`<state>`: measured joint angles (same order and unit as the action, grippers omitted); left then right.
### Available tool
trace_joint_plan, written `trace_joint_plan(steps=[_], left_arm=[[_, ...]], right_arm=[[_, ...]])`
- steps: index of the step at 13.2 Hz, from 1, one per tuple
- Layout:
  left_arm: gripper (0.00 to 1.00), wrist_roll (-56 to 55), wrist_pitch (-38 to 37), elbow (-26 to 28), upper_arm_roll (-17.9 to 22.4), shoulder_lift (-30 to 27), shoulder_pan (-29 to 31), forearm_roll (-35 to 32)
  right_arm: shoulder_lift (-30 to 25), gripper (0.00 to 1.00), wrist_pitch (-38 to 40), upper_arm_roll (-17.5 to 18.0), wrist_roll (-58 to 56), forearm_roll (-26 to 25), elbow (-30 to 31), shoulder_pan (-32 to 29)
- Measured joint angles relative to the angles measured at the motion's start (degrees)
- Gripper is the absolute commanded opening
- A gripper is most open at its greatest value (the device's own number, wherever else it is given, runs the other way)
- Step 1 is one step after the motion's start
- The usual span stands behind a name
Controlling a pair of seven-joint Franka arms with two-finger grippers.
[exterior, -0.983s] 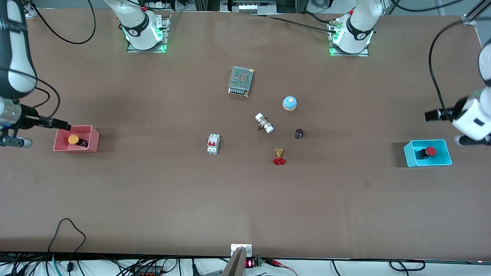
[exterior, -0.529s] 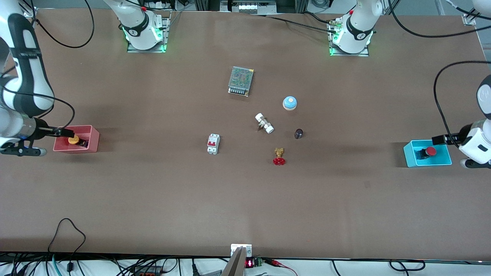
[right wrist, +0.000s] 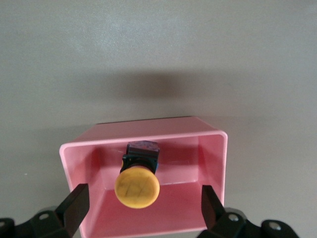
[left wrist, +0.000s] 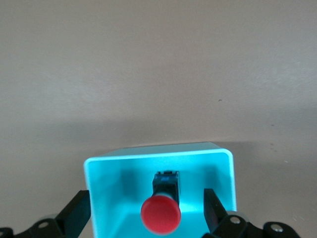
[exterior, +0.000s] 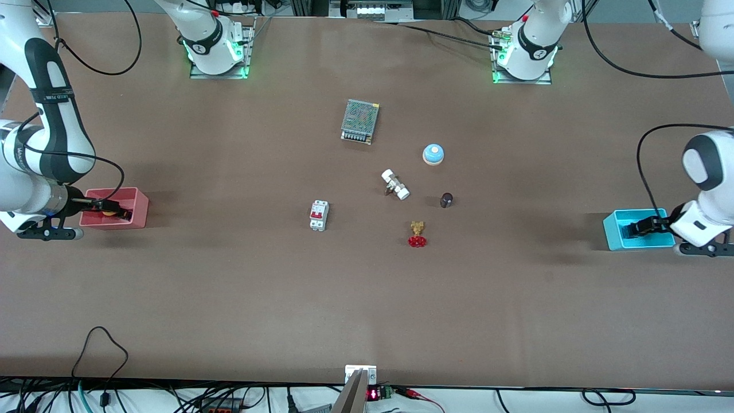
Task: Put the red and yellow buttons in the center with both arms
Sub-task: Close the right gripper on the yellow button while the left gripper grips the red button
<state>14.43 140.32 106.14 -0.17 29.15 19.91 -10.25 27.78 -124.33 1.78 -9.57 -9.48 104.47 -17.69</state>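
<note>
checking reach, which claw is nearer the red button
Left. The left claw is open above the red button in the blue bin; the right claw is at the pink bin.

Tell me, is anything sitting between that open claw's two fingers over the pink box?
No. In the right wrist view, the right gripper has its fingers spread wide, and the yellow button lies below them inside the pink bin, not yet gripped.

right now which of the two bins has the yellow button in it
The pink bin at the right arm's end of the table holds the yellow button, below the right gripper's open fingers. The light-blue bin holds the red button.
</note>
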Motion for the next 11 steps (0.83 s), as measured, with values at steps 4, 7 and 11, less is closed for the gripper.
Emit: trace_joint_plan(steps=[4, 7, 11], left_arm=[[0.88, 0.4, 3.9, 2.8, -5.6, 2.1, 6.8, 0.0], [0.62, 0.5, 5.5, 2.9, -7.6, 3.4, 9.5, 0.0], [0.29, 0.5, 5.7, 2.9, -8.0, 3.6, 9.5, 0.1]], right_arm=[[2.0, 1.00, -1.6, 0.0, -0.6, 0.0, 0.0, 0.0], [2.6, 1.00, -1.6, 0.0, -0.6, 0.0, 0.0, 0.0], [2.7, 0.88, -1.6, 0.0, -1.0, 0.0, 0.0, 0.0]])
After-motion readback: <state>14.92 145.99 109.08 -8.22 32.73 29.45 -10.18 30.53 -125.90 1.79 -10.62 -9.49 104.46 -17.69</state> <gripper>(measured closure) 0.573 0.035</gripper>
